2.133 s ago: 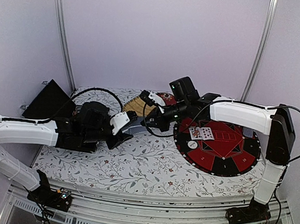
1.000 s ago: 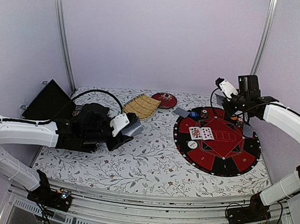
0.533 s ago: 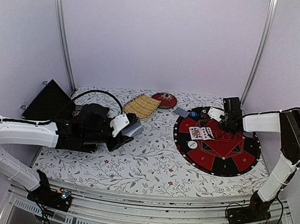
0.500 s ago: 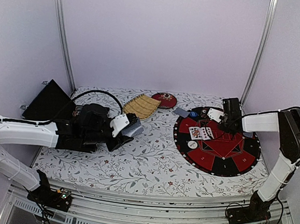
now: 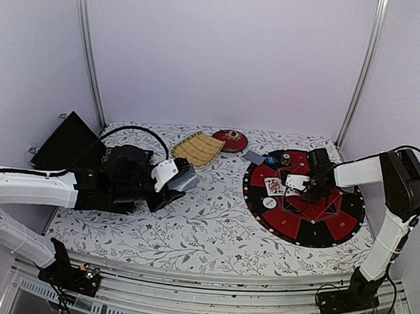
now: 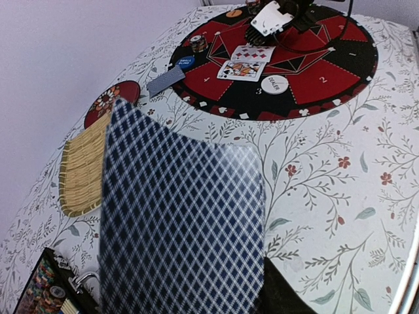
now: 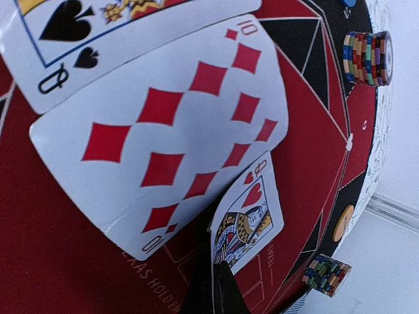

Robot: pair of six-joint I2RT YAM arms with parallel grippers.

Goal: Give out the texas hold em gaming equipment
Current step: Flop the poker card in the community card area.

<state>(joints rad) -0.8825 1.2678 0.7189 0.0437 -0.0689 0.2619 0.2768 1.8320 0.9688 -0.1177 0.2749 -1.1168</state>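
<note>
Right tool (image 7: 213, 278) pinches queen of hearts (image 7: 250, 212), long axis extending forward.

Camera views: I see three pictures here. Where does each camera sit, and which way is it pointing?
Top external: high behind the arms, looking down at the table; both arms show, with the left gripper and right gripper.
Left wrist: on the left arm, facing across to the poker mat past the card deck it grips.
Right wrist: low over the mat, its fingertips pinching a queen of hearts.
Shared: top and left-wrist views both show the mat, the bamboo tray and the right gripper.
</note>
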